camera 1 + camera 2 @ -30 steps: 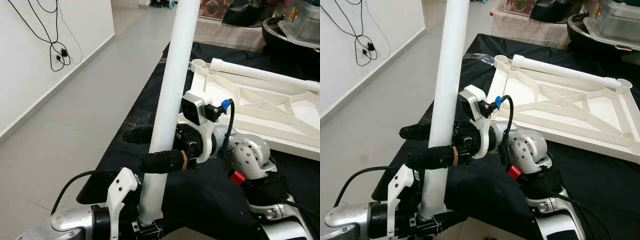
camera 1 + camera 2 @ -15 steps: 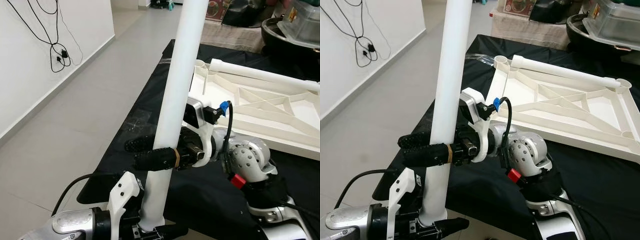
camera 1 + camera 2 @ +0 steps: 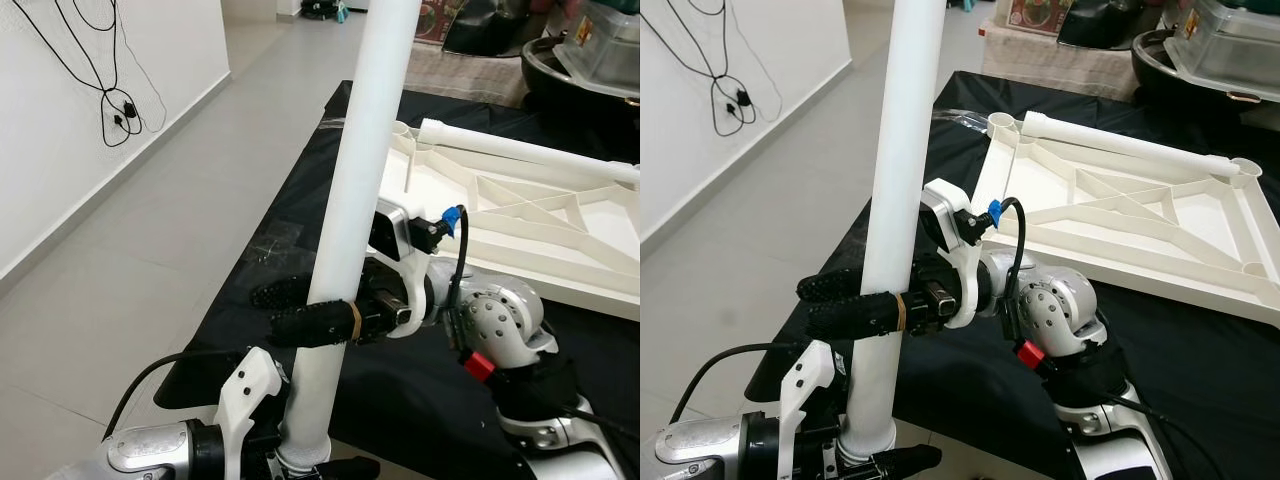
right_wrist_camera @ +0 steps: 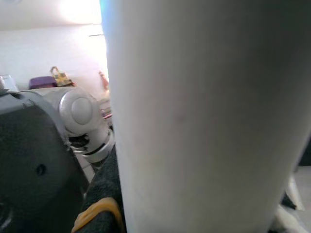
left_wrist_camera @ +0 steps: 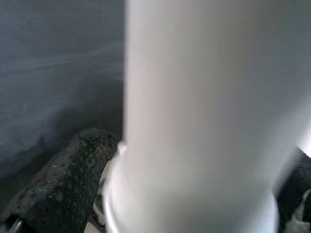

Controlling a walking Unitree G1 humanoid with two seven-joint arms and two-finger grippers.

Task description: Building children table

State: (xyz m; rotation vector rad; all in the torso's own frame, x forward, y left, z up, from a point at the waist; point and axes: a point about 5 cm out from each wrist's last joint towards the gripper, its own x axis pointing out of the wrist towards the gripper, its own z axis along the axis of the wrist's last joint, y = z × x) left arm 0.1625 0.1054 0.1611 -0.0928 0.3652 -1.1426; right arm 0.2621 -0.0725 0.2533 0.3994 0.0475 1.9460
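White table leg: a long round tube, held nearly upright with a slight lean toward 1 o'clock, its top running out of the head views at 12 o'clock; it was seen in front of the near left corner of the black-covered bench

Right end effector: reached in from 3 o'clock, its two black fingers clenched around the leg at about mid-height, one finger on the near side of the tube and one behind it; a yellowish band was noted on the near finger. In the right wrist view the leg was seen pressed close against the lens

Left end effector: placed at 6 o'clock, clenched on the leg's lower end, where a raised collar ringed the tube; in the left wrist view a black finger was seen beside the collar and touching it, with a second dark finger at the far edge of the tube

White table top: laid upside down on the black cover at 2 o'clock from the grippers, ribbed underside facing up, with round sockets at its corners. A second white tube was seen lying along its far edge

Cardboard box and dark containers: ranged at the far end of the bench, at 1 o'clock

Grey tiled floor: recorded at 9 o'clock, with a white wall carrying hanging black cables at 10 o'clock
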